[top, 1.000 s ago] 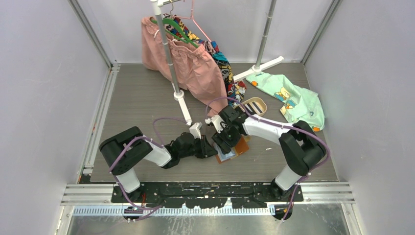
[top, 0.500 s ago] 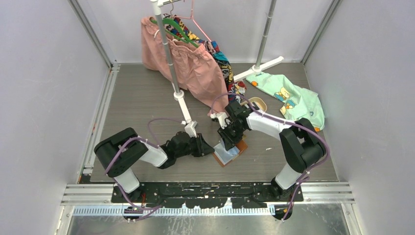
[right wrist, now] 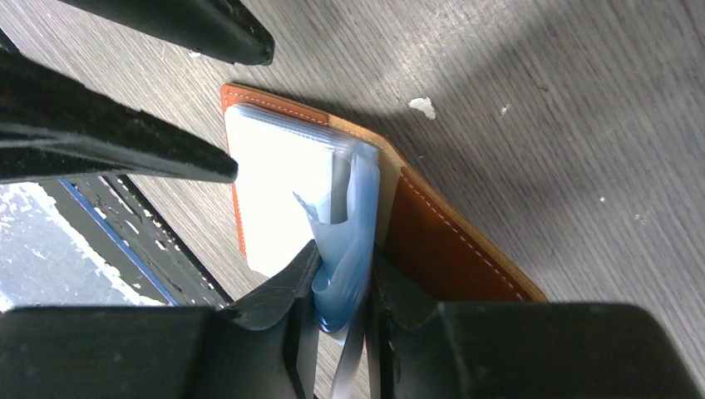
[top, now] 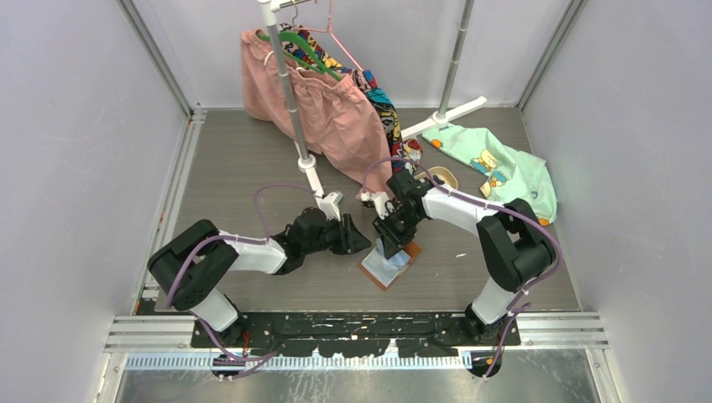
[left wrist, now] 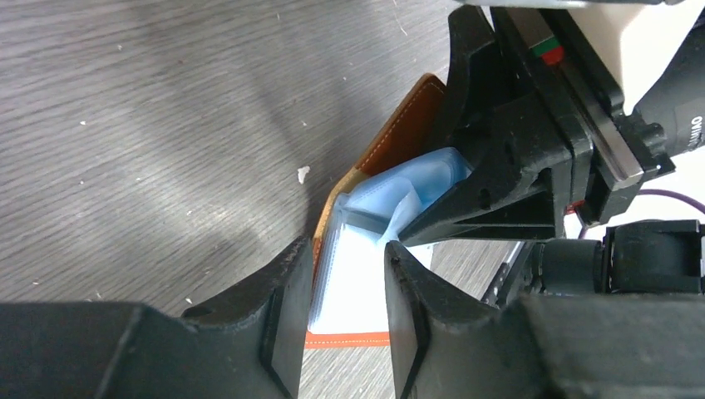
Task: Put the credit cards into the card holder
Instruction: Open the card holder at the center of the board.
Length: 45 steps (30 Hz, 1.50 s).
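Note:
The card holder (top: 388, 267) lies open on the table, tan-brown leather outside with whitish and bluish pockets inside. My right gripper (top: 393, 245) comes down on it from the far side. In the right wrist view this gripper (right wrist: 342, 258) is shut on a bunch of bluish pocket sleeves (right wrist: 353, 224) beside the leather flap (right wrist: 441, 241). My left gripper (left wrist: 347, 249) is open and holds nothing. The whitish pocket stack (left wrist: 357, 287) lies just beyond its fingertips. From above, the left gripper (top: 361, 243) is at the holder's left edge. The credit cards are hidden.
A garment rack's white foot (top: 332, 201) stands just behind the left gripper. Pink shorts (top: 323, 109) hang from the rack. An oval beige tray (top: 443, 177) sits behind the right arm, and a mint shirt (top: 504, 168) lies at the back right.
The right gripper has closed on the bluish sleeves. The left gripper has opened and now sits just off the holder's left edge. The holder has shifted slightly toward the near left.

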Each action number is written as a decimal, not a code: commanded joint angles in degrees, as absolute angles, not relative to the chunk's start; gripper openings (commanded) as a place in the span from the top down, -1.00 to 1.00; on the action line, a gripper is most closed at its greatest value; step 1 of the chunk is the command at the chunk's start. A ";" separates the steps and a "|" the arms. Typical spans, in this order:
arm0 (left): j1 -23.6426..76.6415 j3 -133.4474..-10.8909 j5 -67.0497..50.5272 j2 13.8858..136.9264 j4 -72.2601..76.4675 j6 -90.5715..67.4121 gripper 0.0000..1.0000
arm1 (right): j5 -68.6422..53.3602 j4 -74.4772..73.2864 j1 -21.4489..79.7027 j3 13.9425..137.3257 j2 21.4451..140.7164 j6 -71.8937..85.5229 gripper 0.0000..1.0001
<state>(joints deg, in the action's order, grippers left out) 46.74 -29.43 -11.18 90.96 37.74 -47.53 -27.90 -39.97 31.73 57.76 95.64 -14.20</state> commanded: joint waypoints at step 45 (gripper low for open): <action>47.03 -36.02 -25.95 95.20 33.12 -48.18 0.38 | -31.95 -41.37 30.33 60.77 96.37 -14.54 0.46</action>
